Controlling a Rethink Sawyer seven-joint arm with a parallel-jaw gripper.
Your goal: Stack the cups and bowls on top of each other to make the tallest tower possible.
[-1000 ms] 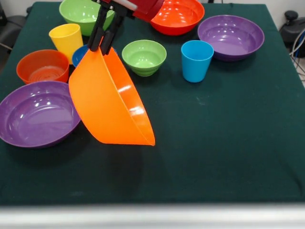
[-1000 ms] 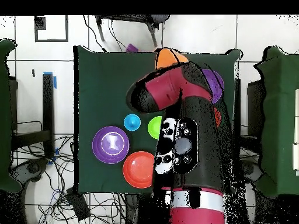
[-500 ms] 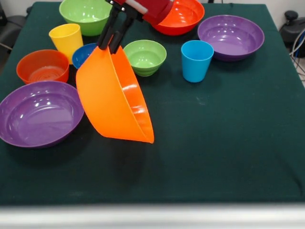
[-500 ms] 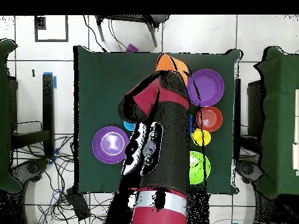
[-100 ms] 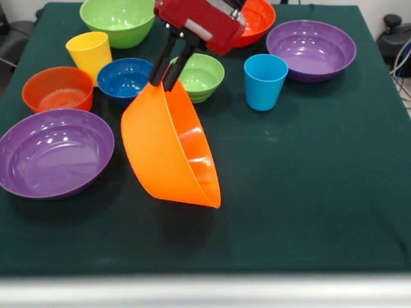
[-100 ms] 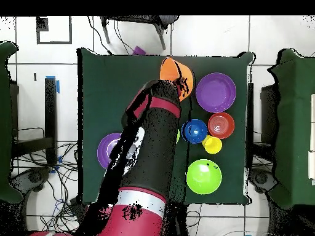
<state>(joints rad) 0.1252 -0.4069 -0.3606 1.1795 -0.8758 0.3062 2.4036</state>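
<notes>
Now the end effector (image 5: 166, 81) grips the tilted orange bowl (image 5: 170, 149) beside a purple bowl (image 5: 52, 151).

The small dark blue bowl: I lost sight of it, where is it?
In the front view the small dark blue bowl sits upright on the table, left of centre, between the yellow cup and the small green bowl.

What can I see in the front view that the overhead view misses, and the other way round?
Only the front view shows the light blue cup, the small green bowl and the claw pinching the orange bowl's rim; overhead, the arm covers these. Only the overhead view shows the floor with cables around the table. Both show the tilted orange bowl, the dark blue bowl and the yellow cup.
</notes>
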